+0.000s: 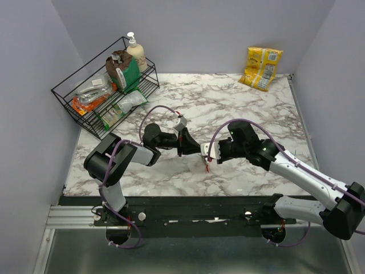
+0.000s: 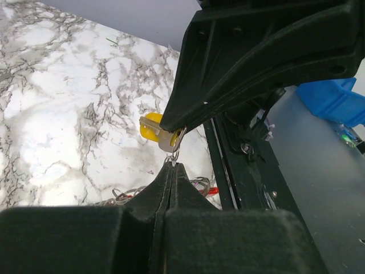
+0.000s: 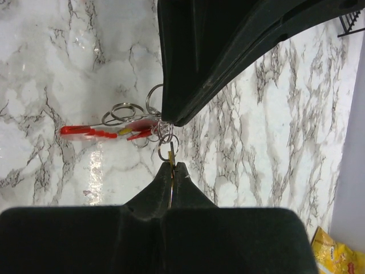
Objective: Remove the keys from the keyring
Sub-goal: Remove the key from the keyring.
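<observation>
My two grippers meet tip to tip above the middle of the marble table (image 1: 239, 97). My left gripper (image 1: 198, 149) (image 2: 172, 165) is shut on a thin metal ring of the keyring (image 2: 173, 156). My right gripper (image 1: 205, 153) (image 3: 171, 164) is shut on a silvery key with a yellow head (image 2: 151, 127), seen edge-on between its fingers in the right wrist view (image 3: 171, 153). That key is threaded on a small ring (image 3: 165, 142). More rings (image 3: 122, 111) and the red strap (image 3: 85, 131) hang beside the left gripper's tip (image 3: 171, 121). The red strap dangles below the grippers (image 1: 206, 166).
A black wire rack (image 1: 67, 85) with a soap bottle (image 1: 136, 51) and food packets stands at the back left. A yellow snack bag (image 1: 261, 67) lies at the back right. The black rail (image 1: 199, 205) runs along the table's near edge.
</observation>
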Tool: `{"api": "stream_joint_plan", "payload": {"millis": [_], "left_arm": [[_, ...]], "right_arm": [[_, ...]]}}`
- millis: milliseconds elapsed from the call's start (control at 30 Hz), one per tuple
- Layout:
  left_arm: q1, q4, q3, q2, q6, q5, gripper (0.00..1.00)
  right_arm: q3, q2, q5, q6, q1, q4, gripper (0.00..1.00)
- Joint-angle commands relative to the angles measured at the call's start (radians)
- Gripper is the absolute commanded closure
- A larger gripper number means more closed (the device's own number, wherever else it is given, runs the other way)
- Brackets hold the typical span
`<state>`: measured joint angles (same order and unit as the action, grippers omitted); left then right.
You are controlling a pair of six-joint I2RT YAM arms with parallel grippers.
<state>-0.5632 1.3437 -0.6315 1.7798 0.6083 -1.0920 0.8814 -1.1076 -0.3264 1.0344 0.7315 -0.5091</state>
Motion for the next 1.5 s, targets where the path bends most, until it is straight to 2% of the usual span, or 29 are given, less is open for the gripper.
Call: {"api": "stream_joint_plan", "payload": {"millis": [0,667,833,967,1133,1267,1367,1467], "left_arm": [[0.019,0.342,0.018,-0.049,0.001,0.014,1.0],[0.019,0.344,0.027,-0.074,0.002,0.009,1.0],[0.017,0.344,0.026,-0.076,0.007,-0.002,1.0],[0.019,0.344,0.015,-0.069,0.018,-0.026,0.88],[0.017,0.344,0.004,-0.059,0.03,-0.049,0.78],[0.017,0.344,-0.004,-0.054,0.041,-0.054,0.61],[0.019,0.344,-0.004,-0.051,0.039,-0.048,0.54],[0.025,0.344,-0.002,-0.06,0.033,-0.034,0.51]], "right_arm": [[0.019,-0.031,-0.016,0.015,-0.009,-0.014,0.99],[0.037,-0.132,-0.105,-0.048,-0.007,0.044,0.99],[0.028,-0.118,-0.034,-0.062,-0.007,0.093,0.99],[0.004,-0.069,0.036,-0.057,-0.007,0.145,0.99],[0.002,-0.041,0.059,-0.054,-0.009,0.164,0.99],[0.004,-0.018,0.041,-0.057,-0.007,0.164,0.99],[-0.004,-0.003,0.018,-0.053,-0.007,0.159,0.99],[-0.005,0.003,0.004,-0.037,-0.007,0.138,0.99]]}}
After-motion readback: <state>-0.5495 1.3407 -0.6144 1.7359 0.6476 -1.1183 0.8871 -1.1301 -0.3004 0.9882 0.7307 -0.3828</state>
